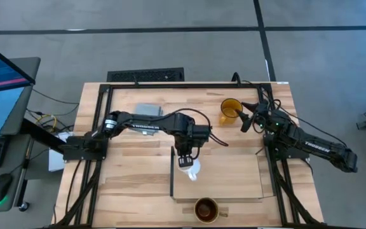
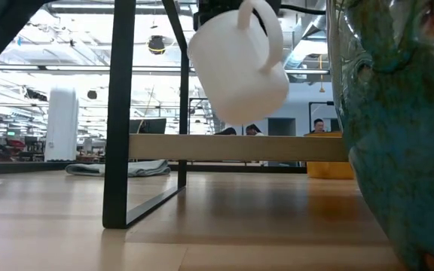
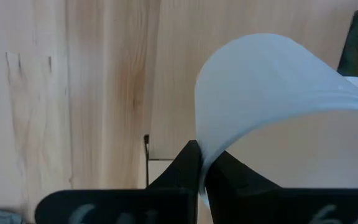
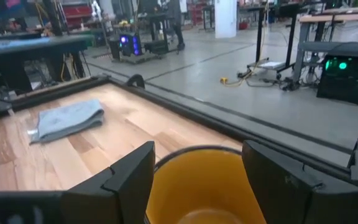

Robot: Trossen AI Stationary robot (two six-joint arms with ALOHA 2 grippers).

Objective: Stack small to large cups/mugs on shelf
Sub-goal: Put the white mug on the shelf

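My left gripper (image 1: 184, 159) is shut on the small white mug (image 1: 190, 169) and holds it in the air over the light-wood shelf board (image 1: 224, 181), next to the board's dark upright panel (image 1: 172, 173). In the low view the white mug (image 2: 239, 68) hangs tilted above the board (image 2: 232, 147). My right gripper (image 1: 243, 117) is open at the far right. Its fingers stand on either side of the yellow mug (image 4: 194, 186), which stands on the table (image 1: 229, 109). I cannot tell whether they touch it. The blue-green mug with the dark inside (image 1: 205, 209) stands on the table in front of the shelf's near edge. My left gripper pinches the white mug's thin wall at its rim (image 3: 199, 149) between its two fingers, close to the handle (image 2: 268, 26). The fingers come from above and point down. The mug hangs tilted below them, handle uppermost, clear of the shelf board.
A grey-blue folded cloth (image 1: 148, 109) lies at the far left of the table. The blue-green mug stands very close in the low view (image 2: 398, 128) and hides the right side there. A dark frame runs along the table's edges (image 1: 189, 84).
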